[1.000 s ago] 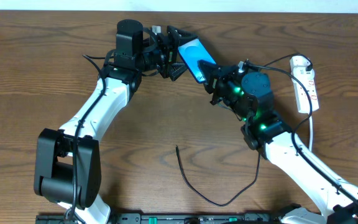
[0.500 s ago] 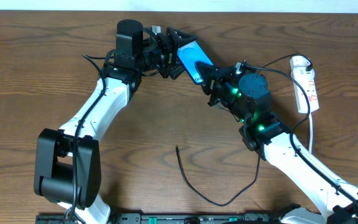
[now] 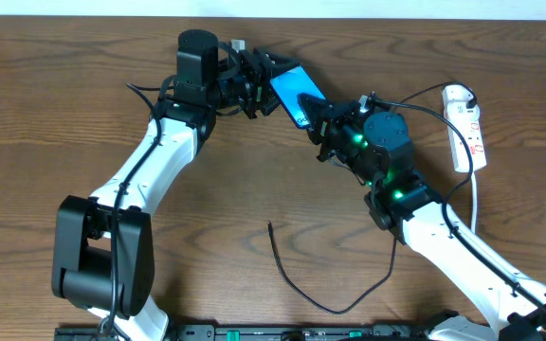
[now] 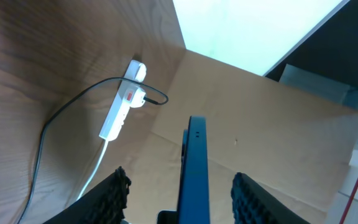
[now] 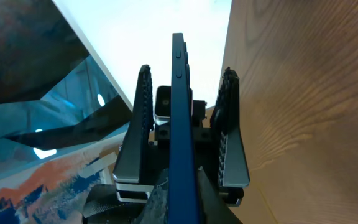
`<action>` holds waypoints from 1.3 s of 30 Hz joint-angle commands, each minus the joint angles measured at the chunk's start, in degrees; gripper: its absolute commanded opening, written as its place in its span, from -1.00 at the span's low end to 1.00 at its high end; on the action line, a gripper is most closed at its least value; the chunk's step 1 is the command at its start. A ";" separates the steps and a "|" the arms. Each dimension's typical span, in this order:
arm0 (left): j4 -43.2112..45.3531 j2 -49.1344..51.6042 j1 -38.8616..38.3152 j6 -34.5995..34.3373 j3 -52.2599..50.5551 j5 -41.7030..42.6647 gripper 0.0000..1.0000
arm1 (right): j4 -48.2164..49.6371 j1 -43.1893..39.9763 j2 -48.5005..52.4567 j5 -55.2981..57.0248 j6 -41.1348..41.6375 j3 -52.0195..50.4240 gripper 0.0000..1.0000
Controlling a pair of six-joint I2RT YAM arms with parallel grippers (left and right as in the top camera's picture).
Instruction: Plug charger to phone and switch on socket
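Note:
The phone (image 3: pixel 295 90), blue screen up, is held tilted above the table at the back centre. My right gripper (image 3: pixel 316 118) is shut on its lower end; in the right wrist view the phone (image 5: pixel 179 93) stands edge-on out of my right gripper (image 5: pixel 180 190). My left gripper (image 3: pixel 281 83) is open around the phone's other end, and in the left wrist view its fingers (image 4: pixel 179 177) stand clear on both sides of the phone (image 4: pixel 194 162). The charger cable (image 3: pixel 297 282) lies loose on the table, tip at the front centre. The socket (image 3: pixel 467 128) lies at the right.
The socket also shows in the left wrist view (image 4: pixel 120 112), with a white adapter (image 4: pixel 137 96) plugged in and the black cable leaving it. A white cord (image 3: pixel 477 199) runs forward from the socket past my right arm. The table's far edge lies just behind the phone.
My right arm and the phone have shifted a little to the left. The left arm has stayed in place. The cable has not moved.

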 commanded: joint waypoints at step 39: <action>0.13 -1.38 -0.07 0.55 0.17 -0.33 -0.61 | 0.94 1.79 -0.28 0.63 0.28 1.01 -0.98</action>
